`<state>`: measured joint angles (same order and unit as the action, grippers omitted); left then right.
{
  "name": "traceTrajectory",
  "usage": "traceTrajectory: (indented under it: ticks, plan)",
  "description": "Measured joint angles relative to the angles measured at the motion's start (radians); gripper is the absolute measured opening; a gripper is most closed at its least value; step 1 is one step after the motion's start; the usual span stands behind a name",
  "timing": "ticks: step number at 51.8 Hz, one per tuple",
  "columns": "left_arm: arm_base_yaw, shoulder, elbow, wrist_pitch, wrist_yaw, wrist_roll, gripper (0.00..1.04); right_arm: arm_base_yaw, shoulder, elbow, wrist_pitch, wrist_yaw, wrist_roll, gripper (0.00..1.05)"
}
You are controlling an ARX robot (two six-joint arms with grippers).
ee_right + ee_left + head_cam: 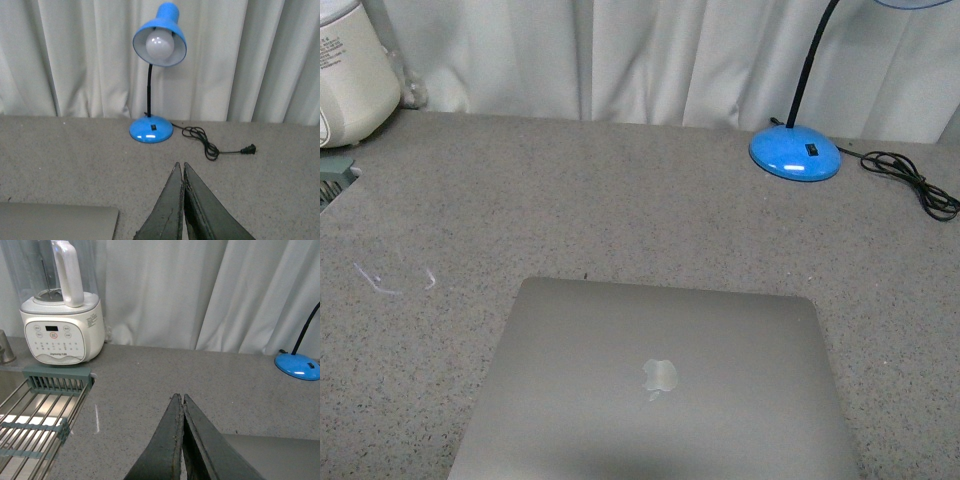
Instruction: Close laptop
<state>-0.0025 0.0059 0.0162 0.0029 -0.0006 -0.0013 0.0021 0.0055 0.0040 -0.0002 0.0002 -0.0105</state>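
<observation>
The left claw point(182, 405) is clenched with its two dark fingers pressed tip to tip, grasping nothing and hanging above the speckled grey bench point(620, 200). Just beside it, toward the robot's right and lower, lies a corner of the laptop point(655, 385), whose lid is fully down and flat on the bench with the apple logo point(660, 378) facing up. Farther out beyond this claw stand a white blender point(62, 327) against the white curtain point(200, 290) and a metal drying rack point(35, 415) over a sink. The right claw point(180, 170) is likewise clenched and holds nothing, with the laptop's other corner near it on its left. Well ahead of it a blue desk lamp point(152, 127) stands by the curtain, its black cord point(210, 145) coiled alongside.
</observation>
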Motion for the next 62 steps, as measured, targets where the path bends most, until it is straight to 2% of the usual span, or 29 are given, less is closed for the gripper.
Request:
traceTrajectory:
  ticks: [13, 16, 19, 22, 25, 32, 39, 40, 41, 62]
  plan:
    - [0.000, -0.001, 0.000, -0.001, 0.001, 0.000, 0.04, 0.000, -0.001, 0.000, 0.000, 0.001, 0.000, 0.01]
    - [0.000, -0.001, 0.000, -0.001, 0.001, -0.001, 0.12, 0.000, 0.001, 0.000, 0.000, 0.001, 0.000, 0.05]
    - [0.000, -0.001, 0.000, -0.001, 0.001, -0.001, 0.21, 0.000, 0.000, 0.000, 0.000, 0.001, 0.000, 0.14]
    - [0.000, -0.001, 0.000, -0.001, 0.001, -0.001, 0.35, 0.000, -0.001, 0.000, 0.000, 0.000, 0.000, 0.28]
    - [0.000, -0.001, 0.000, -0.001, 0.001, -0.001, 0.44, 0.000, -0.001, 0.000, 0.000, 0.000, 0.000, 0.39]
    - [0.000, -0.001, 0.000, -0.001, 0.001, -0.001, 0.66, 0.000, -0.001, 0.000, 0.000, 0.001, 0.000, 0.58]
    - [0.000, -0.002, 0.000, -0.001, 0.001, -0.001, 0.98, 0.000, -0.001, 0.000, 0.000, 0.000, 0.000, 0.90]
    - [0.000, -0.002, 0.000, -0.001, 0.001, 0.000, 1.00, 0.000, -0.001, 0.000, 0.000, 0.000, 0.000, 0.95]
    - [0.000, -0.002, 0.000, -0.001, 0.001, 0.000, 0.99, 0.000, -0.001, 0.000, 0.000, 0.000, 0.001, 0.98]
    - [0.000, -0.002, 0.000, -0.001, 0.001, -0.001, 0.98, 0.000, -0.001, 0.000, 0.000, 0.000, 0.001, 0.96]
